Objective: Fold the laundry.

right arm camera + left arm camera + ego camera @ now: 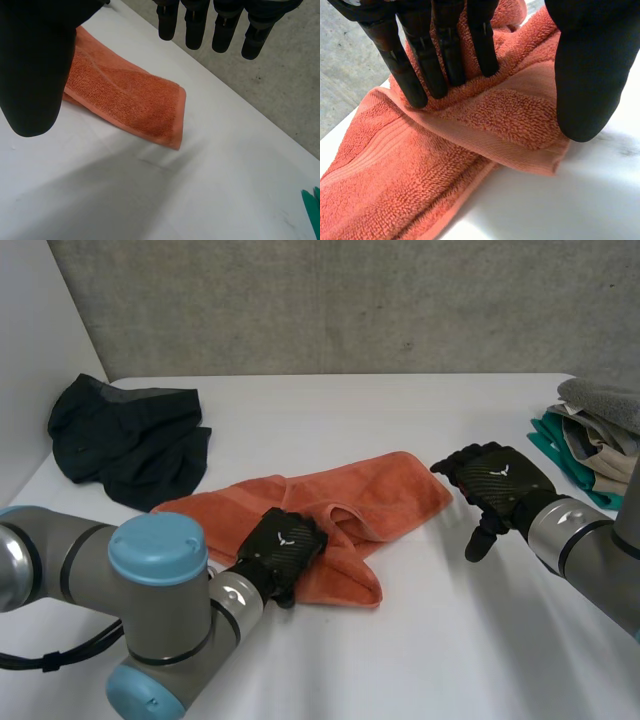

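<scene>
- Mid-desk (450, 640), between the two arms: orange towel (340, 505), lying in a long strip with its near end doubled back in a loose, skewed flap. No neat fold yet.
- Left hand (283, 545) is palm-down on that near flap. Fingers (420, 60) are straight and pressing into the pile, with the thumb (590, 75) set apart at the flap's edge. A band of cloth lies between them, not gathered up.
- Right hand (498, 483) hovers just beside the towel's far end, touching nothing. Fingers (195, 30) hang relaxed and apart from the thumb.
- Far left: black garment (125, 440), crumpled and unfolded.
- Right edge: stack of folded clothes (590, 445) in grey, beige and teal.
- Judgement: one pile done, the towel barely under way, the black garment left.
</scene>
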Robot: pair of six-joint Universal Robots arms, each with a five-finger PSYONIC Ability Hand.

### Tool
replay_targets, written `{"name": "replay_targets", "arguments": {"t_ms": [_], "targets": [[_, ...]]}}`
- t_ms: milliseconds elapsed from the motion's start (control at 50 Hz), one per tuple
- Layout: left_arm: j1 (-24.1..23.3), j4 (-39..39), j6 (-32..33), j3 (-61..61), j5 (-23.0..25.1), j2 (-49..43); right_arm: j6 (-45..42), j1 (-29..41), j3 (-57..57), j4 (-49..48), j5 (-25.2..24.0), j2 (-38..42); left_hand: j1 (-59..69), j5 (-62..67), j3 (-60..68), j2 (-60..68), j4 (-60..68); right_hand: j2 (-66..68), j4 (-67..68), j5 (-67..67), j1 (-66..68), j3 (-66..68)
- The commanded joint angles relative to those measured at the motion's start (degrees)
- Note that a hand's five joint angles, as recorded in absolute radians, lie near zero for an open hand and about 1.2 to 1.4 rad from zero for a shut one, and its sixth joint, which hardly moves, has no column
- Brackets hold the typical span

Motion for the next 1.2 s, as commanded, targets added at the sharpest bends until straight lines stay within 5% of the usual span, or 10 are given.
{"name": "replay_targets", "arguments": {"t_ms": [20,80,240,440,640,880,940,980,1100,1200], "targets": [[0.16,0.29,0.38,2.42,0.00,-2.12,0.06,-1.22,0.29,-0.01,-0.46,0.01,23.20,23.50,23.91,23.85,23.49,-2.08,-1.98,-2.71,-2.76,-1.92],[0.25,0.72,0.65,3.12,-0.09,-2.56,0.06,-1.66,0.56,-0.27,-0.90,0.37,46.40,46.70,47.11,47.05,46.69,-2.08,-1.98,-2.71,-2.76,-1.92],[1.57,0.64,0.56,3.22,-1.32,0.86,-0.38,-2.80,-2.34,-0.18,-1.08,1.68,46.61,46.91,47.32,47.26,46.90,-2.08,-1.98,-2.71,-2.76,-1.92],[3.50,-7.61,0.30,-1.27,-1.24,21.77,1.46,0.36,-19.12,13.51,-3.98,11.87,46.61,46.91,47.32,47.26,46.90,-2.08,-1.98,-2.71,-2.76,-1.92],[6.05,-15.88,0.29,1.36,0.44,28.29,23.34,8.18,-25.28,14.33,-3.72,22.07,46.61,46.91,47.32,47.26,46.90,-2.08,-1.98,-2.71,-2.76,-1.92],[7.46,-20.28,-1.72,5.23,0.00,32.41,29.59,14.87,-31.69,2.28,10.86,30.86,46.61,46.91,47.32,47.26,46.90,-2.08,-1.98,-2.71,-2.76,-1.92],[8.25,-20.54,-2.60,5.23,0.00,34.87,29.50,15.13,-32.84,1.66,11.93,31.48,46.61,46.91,47.32,47.26,46.90,27.58,27.67,26.95,26.89,27.74],[9.03,-20.63,-3.04,5.23,-0.09,36.28,29.24,14.52,-33.28,0.53,11.75,31.13,46.61,46.91,47.32,47.26,46.90,67.67,67.76,67.04,66.98,67.83],[13.51,-20.89,-3.40,5.50,0.26,39.80,25.38,10.22,-30.21,-3.17,11.93,20.34,46.61,46.91,47.32,47.26,46.90,67.92,68.02,67.29,67.24,68.08],[19.48,-21.95,-4.18,7.07,1.83,42.87,12.03,3.36,-27.66,-2.91,6.58,4.61,46.61,46.91,47.32,47.26,46.90,67.92,68.02,67.29,67.24,68.08]]}}
